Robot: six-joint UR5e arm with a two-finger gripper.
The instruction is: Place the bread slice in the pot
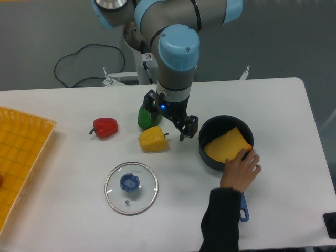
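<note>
As we read the counter [273,100] from its left edge, we note a yellow basket [21,157], a red pepper [105,126], a glass lid [131,187], then a green pepper [143,118] and a yellow pepper [153,139]. Our gripper [184,128] hangs beside the yellow pepper, jaws apart and empty. Just right of it stands the pot [210,157], the bread slice [227,145] lying inside, long axis running up-right. A person's hand [240,169] touches the slice; that hand is nearer than our arm. We judge placement essentially done.

Glass lid [131,188] clear, glossy — pot [210,157] matt black — bread slice [227,146] smooth plastic.
</note>
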